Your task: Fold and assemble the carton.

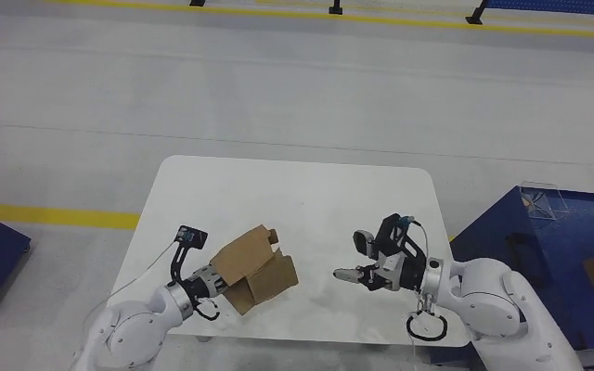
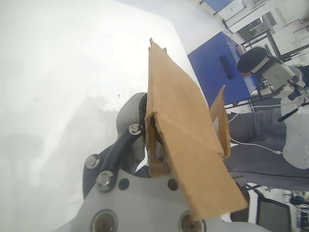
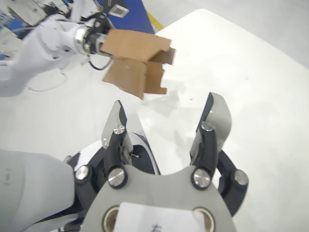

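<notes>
My left gripper (image 1: 212, 281) is clamped on one end of the carton (image 1: 252, 269), holding the brown cardboard out over the near left part of the white table (image 1: 306, 195). In the left wrist view the fingers (image 2: 135, 124) pinch a folded cardboard edge, with a long panel of the carton (image 2: 183, 131) running away from the left gripper (image 2: 149, 134) and a second flap standing up beside it. I can see the table (image 2: 72, 49) below.

From the right wrist view, the carton (image 3: 140, 59) is only partly formed: one panel lies on top, another hangs beneath it, and short flaps hang loose at the free end. It appears lifted off the table (image 3: 241, 73), with its shadow on the surface below, and the left gripper (image 3: 96, 42) grips its far end.

My right gripper (image 1: 355, 258) sits over the near right part of the table, well apart from the carton and pointing toward it. Its jaws are spread wide and hold nothing; the right gripper (image 3: 166, 102) frames bare tabletop between its fingers (image 3: 119, 114).

A blue cabinet (image 1: 529, 241) stands beside the table's right side.
</notes>
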